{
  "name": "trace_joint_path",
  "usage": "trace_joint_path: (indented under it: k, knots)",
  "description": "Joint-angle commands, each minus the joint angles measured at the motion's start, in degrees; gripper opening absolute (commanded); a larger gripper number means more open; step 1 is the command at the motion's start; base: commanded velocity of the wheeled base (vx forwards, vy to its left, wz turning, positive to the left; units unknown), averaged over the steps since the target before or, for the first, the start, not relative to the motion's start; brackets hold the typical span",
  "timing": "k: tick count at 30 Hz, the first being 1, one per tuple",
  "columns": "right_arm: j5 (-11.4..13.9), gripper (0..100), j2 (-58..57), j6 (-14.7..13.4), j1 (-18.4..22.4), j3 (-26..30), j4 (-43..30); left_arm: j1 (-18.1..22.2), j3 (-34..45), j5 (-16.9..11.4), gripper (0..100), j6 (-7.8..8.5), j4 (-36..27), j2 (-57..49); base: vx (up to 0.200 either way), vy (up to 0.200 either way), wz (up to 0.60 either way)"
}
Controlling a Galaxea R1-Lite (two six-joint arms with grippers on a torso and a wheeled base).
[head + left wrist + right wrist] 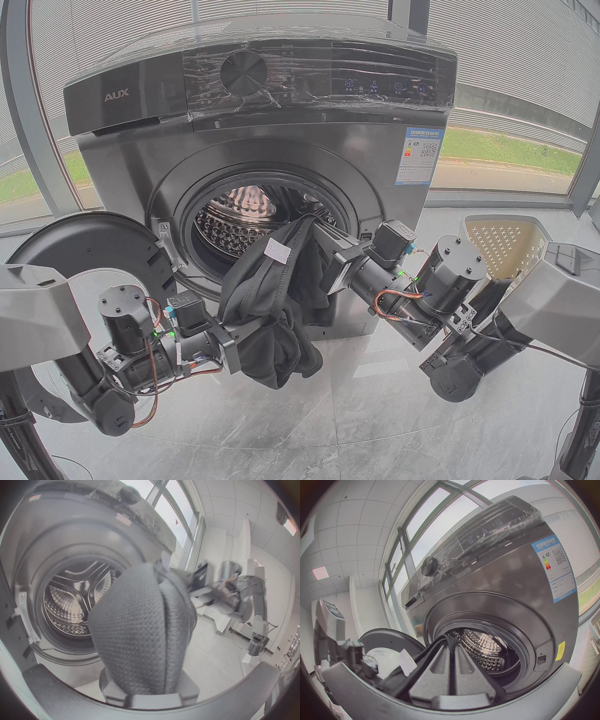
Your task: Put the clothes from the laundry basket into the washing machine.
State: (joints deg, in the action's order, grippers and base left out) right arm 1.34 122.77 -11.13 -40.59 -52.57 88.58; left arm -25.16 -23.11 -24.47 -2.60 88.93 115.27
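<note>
Where black garment drapes, left gripper buried, right gripper clamping it.

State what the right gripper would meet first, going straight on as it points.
Probably the open drum: the right gripper, shut on the black garment, aims into its mouth, though depth is unclear.

Head view down, wrist views close (all facing the washing machine)
</note>
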Motion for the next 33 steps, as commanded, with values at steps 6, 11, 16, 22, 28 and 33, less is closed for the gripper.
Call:
trace_joint_path:
  k: [6, 11, 16, 22, 28, 33]
  knots:
    - [0.3, 0, 5.4, 0.0, 0.7, -1.0, 0.0, 0.6, 6.4, -1.3, 0, -1.97, 0.1, -12.1, 0.0, 0.0, 0.0]
    - [0.1, 100, 5.5, 0.0, 0.2, 2.3, 0.1, 0.8, 6.5, -1.3, 0, -2.24, 0.1, -12.4, 0.0, 0.0, 0.0]
    - [0.9, 100, 1.3, 0.8, 0.3, 16.8, 0.1, 3.7, 5.3, -0.8, 0, -3.47, 0.1, -13.1, 0.0, 0.0, 0.0]
    - [1.8, 100, -5.9, 1.5, 1.2, 30.4, 0.3, 5.2, 7.2, 1.3, 0, -5.14, 0.0, -15.4, 0.0, 0.0, 0.0]
    - [0.7, 100, -10.0, 1.8, 4.2, 37.0, 0.2, 4.5, 9.6, 8.6, 0, -5.23, 0.0, -16.2, 0.0, 0.0, 0.0]
    - [-0.5, 100, -11.6, 2.5, 6.1, 37.7, 0.2, 5.0, 9.2, 10.9, 0, -4.87, 0.0, -15.6, 0.0, 0.0, 0.0]
